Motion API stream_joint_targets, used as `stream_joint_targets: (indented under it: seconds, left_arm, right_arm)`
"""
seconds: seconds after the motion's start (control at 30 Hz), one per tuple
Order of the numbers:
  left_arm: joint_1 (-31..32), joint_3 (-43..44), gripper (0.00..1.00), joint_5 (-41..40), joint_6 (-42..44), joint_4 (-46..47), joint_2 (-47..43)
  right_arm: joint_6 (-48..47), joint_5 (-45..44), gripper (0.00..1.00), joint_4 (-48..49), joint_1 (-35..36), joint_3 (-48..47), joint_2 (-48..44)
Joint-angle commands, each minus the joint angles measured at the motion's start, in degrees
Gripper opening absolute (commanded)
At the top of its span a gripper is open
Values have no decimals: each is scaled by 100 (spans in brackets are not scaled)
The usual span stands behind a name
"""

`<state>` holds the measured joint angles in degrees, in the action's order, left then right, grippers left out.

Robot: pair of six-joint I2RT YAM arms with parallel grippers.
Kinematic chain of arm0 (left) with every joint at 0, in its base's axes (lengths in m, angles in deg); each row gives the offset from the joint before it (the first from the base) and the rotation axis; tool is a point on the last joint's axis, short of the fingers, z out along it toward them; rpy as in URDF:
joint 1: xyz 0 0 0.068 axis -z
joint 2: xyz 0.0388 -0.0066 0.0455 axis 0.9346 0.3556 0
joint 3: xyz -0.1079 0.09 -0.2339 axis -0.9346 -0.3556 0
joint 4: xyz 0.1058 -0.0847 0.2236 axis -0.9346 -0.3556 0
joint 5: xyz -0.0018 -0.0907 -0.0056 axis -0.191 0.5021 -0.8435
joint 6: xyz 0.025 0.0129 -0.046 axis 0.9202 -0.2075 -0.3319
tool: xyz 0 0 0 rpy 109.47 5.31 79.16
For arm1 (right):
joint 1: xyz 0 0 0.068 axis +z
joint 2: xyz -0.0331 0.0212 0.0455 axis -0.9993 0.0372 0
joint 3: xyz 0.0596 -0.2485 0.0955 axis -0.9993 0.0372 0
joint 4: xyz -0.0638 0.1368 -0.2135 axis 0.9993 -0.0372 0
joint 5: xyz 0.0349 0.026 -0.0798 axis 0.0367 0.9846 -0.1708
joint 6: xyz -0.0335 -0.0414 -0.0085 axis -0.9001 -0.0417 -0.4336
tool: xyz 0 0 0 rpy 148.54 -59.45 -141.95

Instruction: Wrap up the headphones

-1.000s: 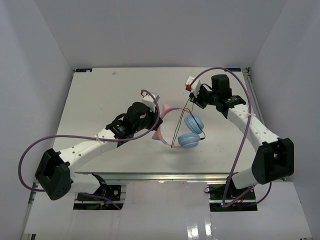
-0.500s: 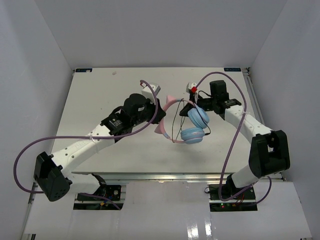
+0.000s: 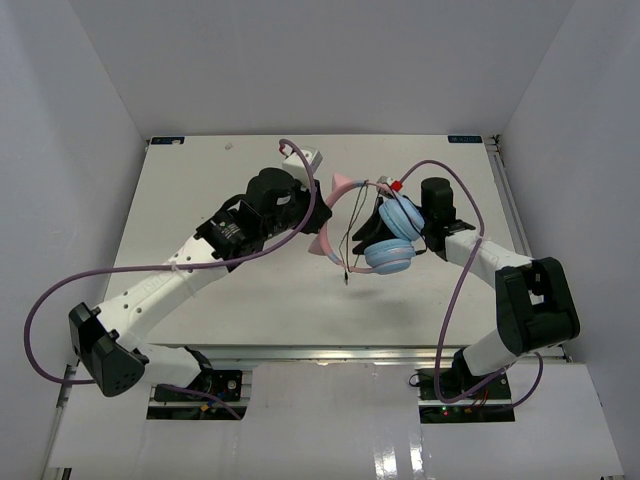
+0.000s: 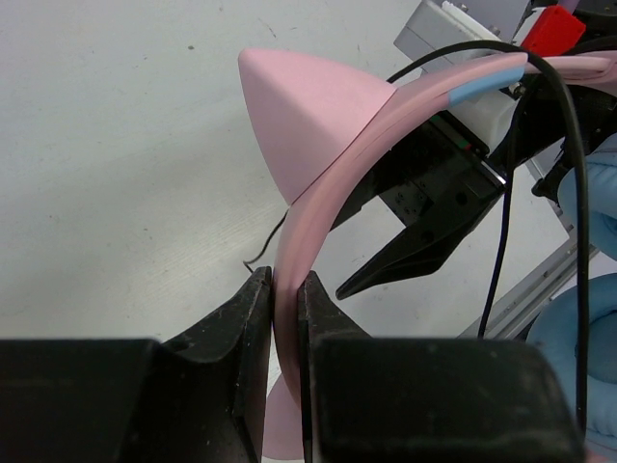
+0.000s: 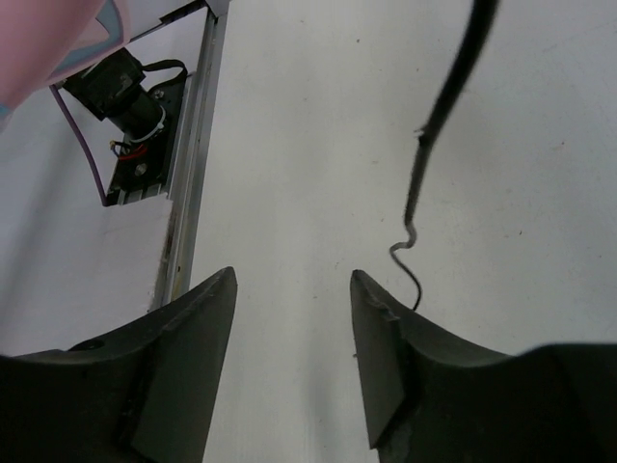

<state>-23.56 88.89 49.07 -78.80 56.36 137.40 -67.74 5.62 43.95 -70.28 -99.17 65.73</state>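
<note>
The headphones hang in the air over the table's middle. Their pink headband (image 3: 340, 190) has cat-ear points, and the light-blue ear cups (image 3: 400, 218) are to its right. My left gripper (image 3: 318, 208) is shut on the headband (image 4: 318, 193), just below one pink point. The thin black cord (image 3: 350, 250) loops down from the cups and hangs loose. My right gripper (image 3: 375, 224) is open and empty, close behind the ear cups. In the right wrist view the cord (image 5: 439, 116) dangles ahead of the right gripper (image 5: 292, 280), touching neither finger. The left wrist view shows the right gripper's open fingers (image 4: 424, 246) beyond the band.
Thick purple robot cables (image 3: 300, 235) arc over both arms. The white table (image 3: 200, 200) is boxed in by white walls. The table's metal edge rail (image 5: 188, 193) and a base unit (image 5: 130, 106) show in the right wrist view.
My left gripper has lifted the headphones. My right arm has swung in toward the ear cups. The cord, stretched before, now hangs slack.
</note>
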Motion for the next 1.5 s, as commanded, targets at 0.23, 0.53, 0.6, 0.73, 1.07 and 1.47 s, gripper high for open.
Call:
stream_joint_targets:
  seconds: [0.23, 0.53, 0.6, 0.73, 1.07, 1.47]
  left_arm:
    - [108, 820, 0, -83, -250, -150, 123]
    - [115, 1039, 0, -201, -250, -328, 197]
    - [115, 1051, 0, -201, -244, -334, 210]
    - [115, 1060, 0, -190, -244, -360, 221]
    - [116, 1086, 0, -154, -298, -403, 203]
    - [124, 1200, 0, -137, -409, -472, 223]
  right_arm:
    - [968, -318, 67, 1698, -52, 352, 183]
    - [-1421, -776, 68, -187, -328, 236, -120]
    - [-1651, -924, 67, -410, -352, 292, -181]
    - [-979, -1055, 79, 321, -352, 555, -124]
    - [261, -1764, 94, 1930, -263, 794, 360]
    - [287, -2005, 91, 3357, 151, 758, 1022]
